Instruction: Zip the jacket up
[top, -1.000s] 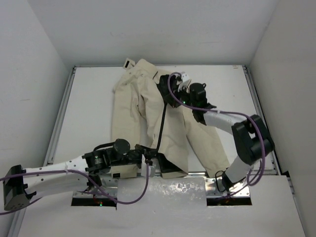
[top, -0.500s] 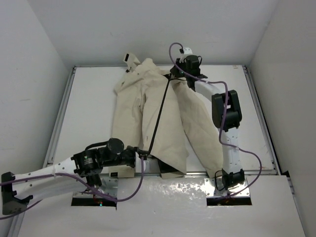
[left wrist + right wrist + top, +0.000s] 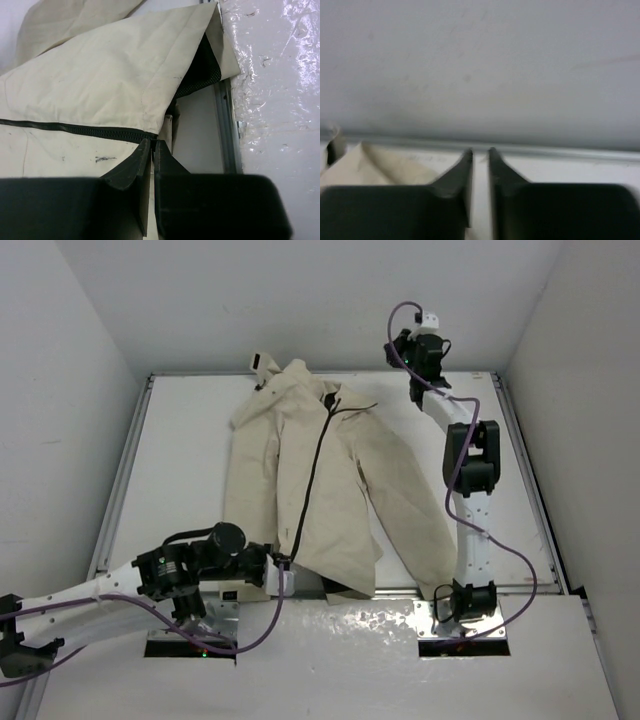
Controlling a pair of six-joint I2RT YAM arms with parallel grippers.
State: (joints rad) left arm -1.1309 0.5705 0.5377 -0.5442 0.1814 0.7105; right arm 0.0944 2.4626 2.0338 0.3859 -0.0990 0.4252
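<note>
The cream-beige jacket [image 3: 340,480] lies flat on the white table, collar toward the back. Its dark zipper line [image 3: 312,475] runs closed from the hem up to the collar. My left gripper [image 3: 283,565] is shut on the jacket's bottom hem at the zipper's lower end; the left wrist view shows the fingers [image 3: 152,145] pinching fabric [image 3: 100,85] beside the zipper [image 3: 75,128], with black lining [image 3: 200,70] showing. My right gripper [image 3: 405,345] is raised near the back wall, right of the collar, off the jacket. Its jaws [image 3: 480,152] stand a narrow gap apart and hold nothing; a bit of jacket [image 3: 385,165] shows at lower left.
A metal rail [image 3: 225,125] edges the table's front, with a crinkled shiny sheet [image 3: 360,625] beyond it between the arm bases. The rear rail [image 3: 545,149] and back wall are close ahead of the right gripper. White walls close in both sides.
My right gripper drew the zipper pull up to the collar, let it go, and rose back right toward the wall. The jacket front settled flat. My left gripper kept its hold on the hem.
</note>
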